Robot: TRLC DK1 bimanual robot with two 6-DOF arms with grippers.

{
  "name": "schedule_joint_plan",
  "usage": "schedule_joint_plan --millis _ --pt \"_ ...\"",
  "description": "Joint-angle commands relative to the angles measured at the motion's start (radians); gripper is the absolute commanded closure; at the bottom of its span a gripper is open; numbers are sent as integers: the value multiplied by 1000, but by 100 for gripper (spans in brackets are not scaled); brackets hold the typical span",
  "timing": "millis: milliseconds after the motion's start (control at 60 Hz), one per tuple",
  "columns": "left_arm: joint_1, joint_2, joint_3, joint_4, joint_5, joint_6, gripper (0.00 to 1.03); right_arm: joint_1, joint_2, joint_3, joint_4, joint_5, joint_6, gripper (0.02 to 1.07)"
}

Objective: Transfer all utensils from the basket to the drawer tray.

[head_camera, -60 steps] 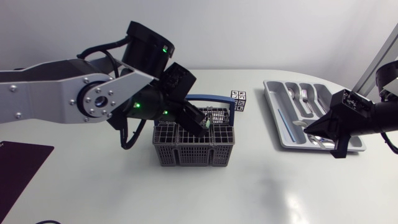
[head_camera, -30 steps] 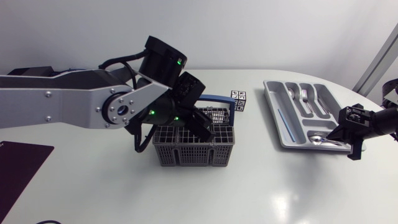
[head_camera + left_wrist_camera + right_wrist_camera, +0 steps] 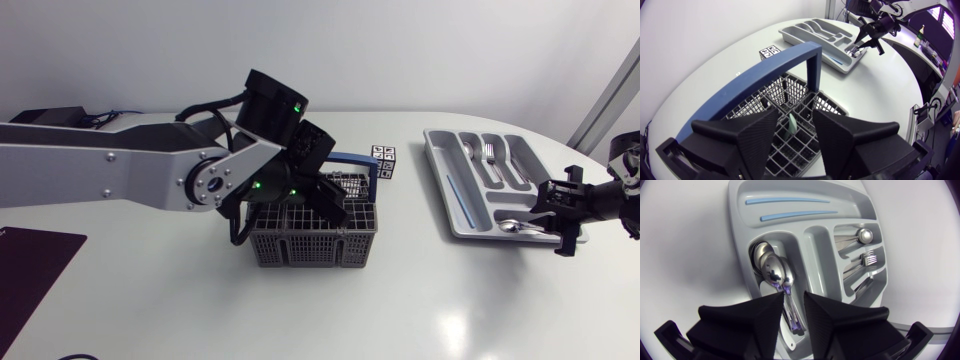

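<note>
Utensils show in two places: one pale green handle (image 3: 791,124) stands in a compartment of the grey mesh basket (image 3: 312,240), and the others lie in the grey drawer tray (image 3: 448,200) toward the right end of the white worktop (image 3: 420,300). The basket sits near the middle of the worktop, with its blue handle (image 3: 765,75) arching over it. The left gripper (image 3: 799,131) hangs over the basket just beside that arch. Its fingers are spread, with the green handle in line with the gap between them but lower down and untouched. The left arm (image 3: 110,175) comes in low across the worktop from the left side. A small cube with black and white markings (image 3: 384,160) stands just behind the basket, between it and the tray, and a dark mat (image 3: 30,270) lies at the worktop's left edge. The right gripper (image 3: 793,307) hovers at the near right corner of the tray, its fingers held slightly apart and gripping nothing. Under them, spoons with metal handles (image 3: 772,272) rest in one tray compartment, their bowls pointing away from the gripper. Two thin blue sticks (image 3: 790,207) lie in the long compartment along the tray's left side. A fork (image 3: 869,258) and a round-ended utensil (image 3: 865,235) lie in compartments farther from the gripper.
</note>
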Motion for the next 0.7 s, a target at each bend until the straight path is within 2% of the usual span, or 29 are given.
schedule_joint_plan --millis 0,67,183,317,450,550,683 --pt "-9 35 -25 12 3 -28 54 -3 -35 -34 12 4 -7 41" --pt "-19 49 -26 18 -26 -32 54 -1 -71 -51 11 1 17 32" --pt "-22 60 -23 24 -46 -43 54 12 -134 -90 9 -4 59 24" --pt "-17 72 -15 24 -72 -64 66 42 -196 -135 9 -8 92 24" --pt "-23 74 -28 27 -104 -74 70 68 -288 -186 3 -45 132 21" --pt "-28 77 -34 39 -113 -81 71 94 -334 -222 3 -45 144 21" --pt "-36 84 -38 56 -127 -84 77 109 -352 -245 6 -45 154 21"
